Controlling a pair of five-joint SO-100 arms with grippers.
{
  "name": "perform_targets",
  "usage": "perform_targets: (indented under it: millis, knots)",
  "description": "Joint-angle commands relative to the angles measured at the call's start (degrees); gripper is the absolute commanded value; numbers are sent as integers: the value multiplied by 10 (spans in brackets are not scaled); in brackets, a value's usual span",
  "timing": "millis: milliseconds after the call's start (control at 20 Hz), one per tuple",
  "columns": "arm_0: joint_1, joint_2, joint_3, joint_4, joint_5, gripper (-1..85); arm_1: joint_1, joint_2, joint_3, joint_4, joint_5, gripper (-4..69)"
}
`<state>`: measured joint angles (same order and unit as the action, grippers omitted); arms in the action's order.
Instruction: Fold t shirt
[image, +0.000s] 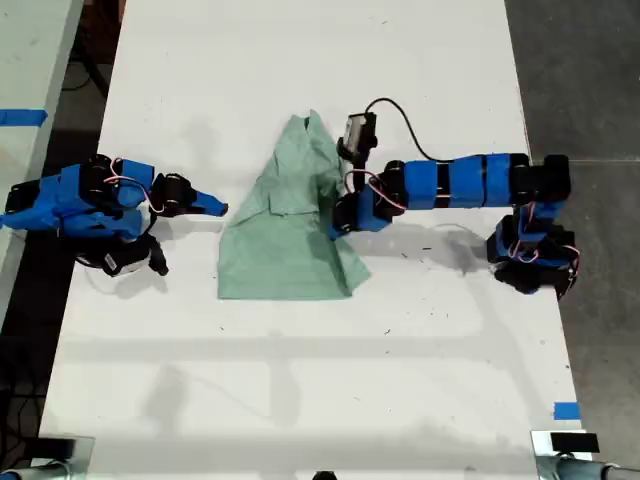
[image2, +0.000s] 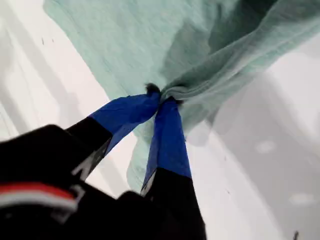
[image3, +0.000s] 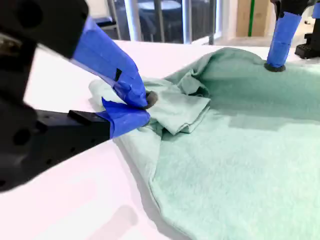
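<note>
The pale mint-green t shirt (image: 285, 235) lies wrinkled in the middle of the white table (image: 300, 380), its upper part bunched to a narrow peak. My first gripper (image: 338, 228) reaches in from the exterior view's right and is shut on a pinch of the shirt's edge (image2: 150, 40); the blue fingertips (image2: 167, 107) meet on gathered cloth. My second gripper (image: 218, 208) sits low on the exterior view's left, just off the shirt's edge. Its jaws (image3: 146, 107) are shut just short of a folded flap of the shirt (image3: 240, 150), with no cloth seen between them. The first gripper's finger (image3: 276, 35) shows beyond.
A black cable (image: 400, 115) loops above the first arm. Blue tape (image: 566, 410) marks the table near the exterior view's lower right, and another strip (image: 20, 117) lies on a neighbouring surface at its left. Dark floor borders the table on both sides.
</note>
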<state>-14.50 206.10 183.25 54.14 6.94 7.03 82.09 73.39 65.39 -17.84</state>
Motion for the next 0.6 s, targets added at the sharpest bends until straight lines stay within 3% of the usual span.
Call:
perform_targets:
  millis: [0,100,150,200,300,350,400,450,550]
  knots:
    - [-4,5,7,2,5,-1,-18,-99,-184,-2,-28,4]
    - [-4,5,6,2,5,-1,-19,-142,-192,-55,-29,5]
    - [-4,5,6,2,5,-1,-20,-155,-190,-78,-34,38]
    - [-4,5,6,2,5,-1,-21,-163,-190,-91,-37,190]
    - [-4,5,6,3,6,-1,-21,-155,-189,-82,-40,312]
    - [-4,5,6,3,6,-1,-20,-141,-189,-65,-41,311]
    - [-4,5,6,3,6,-1,-18,-115,-179,-45,-34,247]
    - [-4,5,6,3,6,-1,-14,-76,-147,-35,-20,21]
    - [-4,5,6,3,6,-1,-9,-11,-117,25,-11,-4]
